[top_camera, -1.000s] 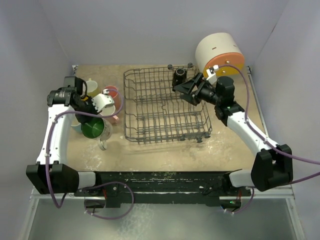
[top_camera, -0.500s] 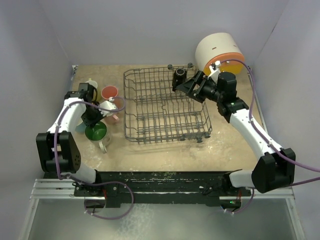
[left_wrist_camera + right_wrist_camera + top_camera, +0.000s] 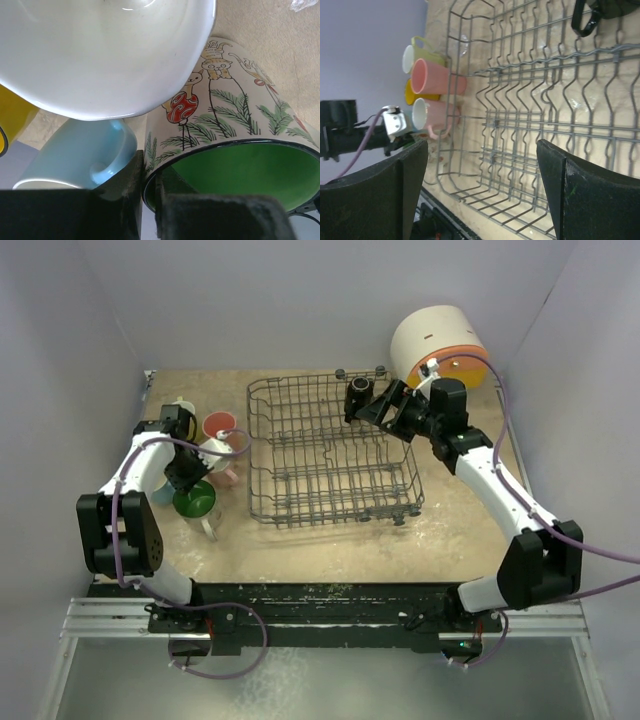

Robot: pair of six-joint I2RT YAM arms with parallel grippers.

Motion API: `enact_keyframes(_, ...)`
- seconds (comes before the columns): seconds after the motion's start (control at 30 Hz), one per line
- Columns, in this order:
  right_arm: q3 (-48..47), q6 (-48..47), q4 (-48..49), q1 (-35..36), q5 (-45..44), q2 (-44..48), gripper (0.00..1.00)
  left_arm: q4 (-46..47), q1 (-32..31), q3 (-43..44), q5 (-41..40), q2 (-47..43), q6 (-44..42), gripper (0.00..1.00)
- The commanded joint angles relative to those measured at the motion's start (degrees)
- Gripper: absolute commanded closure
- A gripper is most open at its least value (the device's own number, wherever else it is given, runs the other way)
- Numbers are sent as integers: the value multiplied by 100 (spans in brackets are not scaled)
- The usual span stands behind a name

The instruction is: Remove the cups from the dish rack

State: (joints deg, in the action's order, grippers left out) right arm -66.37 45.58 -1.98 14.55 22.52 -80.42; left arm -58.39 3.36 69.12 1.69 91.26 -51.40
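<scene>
The dish rack (image 3: 330, 455) stands mid-table and holds one black cup (image 3: 358, 397) at its far edge. My right gripper (image 3: 385, 410) hovers open just right of that cup. The right wrist view shows the rack's wires (image 3: 545, 115) between the wide-apart jaws of that gripper (image 3: 481, 150), with the black cup (image 3: 592, 15) at top right. Left of the rack, my left gripper (image 3: 185, 475) is shut on the rim of a cream floral mug with a green inside (image 3: 240, 170). That mug (image 3: 195, 502) sits among the other cups.
Pink (image 3: 437, 77), salmon (image 3: 435, 117), yellow-green (image 3: 422, 50) and orange-yellow (image 3: 412, 90) cups crowd the rack's left side. A light blue cup (image 3: 80, 155) and the open white inside of a cup press close to the left jaws. A round white container (image 3: 440, 340) stands behind the right arm.
The left arm has come down, still gripping the floral mug beside the other cups. The right gripper has crept closer to the black cup and opened slightly wider.
</scene>
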Motion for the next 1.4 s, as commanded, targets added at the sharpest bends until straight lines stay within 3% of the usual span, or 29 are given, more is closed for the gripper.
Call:
enact_keyframes(0.0, -478, -482, -231, -31, -523, -210, 8, -157, -1, 300, 256, -82, 317, 76)
enact_keyframes(0.1, -727, -709, -385, -31, -907, -515, 6, -362, -1, 665, 432, -196, 419, 55)
enact_keyframes(0.23, -1263, -1014, -597, -27, -1493, -1134, 4, -697, -1, 1375, 929, -308, 584, 42)
enact_keyframes(0.4, -2208, -1442, -635, 5, -2385, -2157, 4, -1229, 0, 2149, 1440, -306, 793, 36)
enact_keyframes(0.5, -2894, -1637, -827, 104, -2769, -2824, 5, -1504, -1, 2429, 1649, -377, 824, 22)
enact_keyframes(0.87, -5120, -1646, -1620, 1047, -4648, -4776, 12, -1680, -1, 2639, 1920, -773, 903, 20)
enact_keyframes(1.0, -5432, -1439, -1737, 1076, -4926, -5123, 19, -1667, 2, 2631, 2010, -848, 891, 21)
enact_keyframes(1.37, -5516, -1417, -1833, 1077, -5044, -5451, 24, -1728, 3, 2757, 2423, -995, 900, 21)
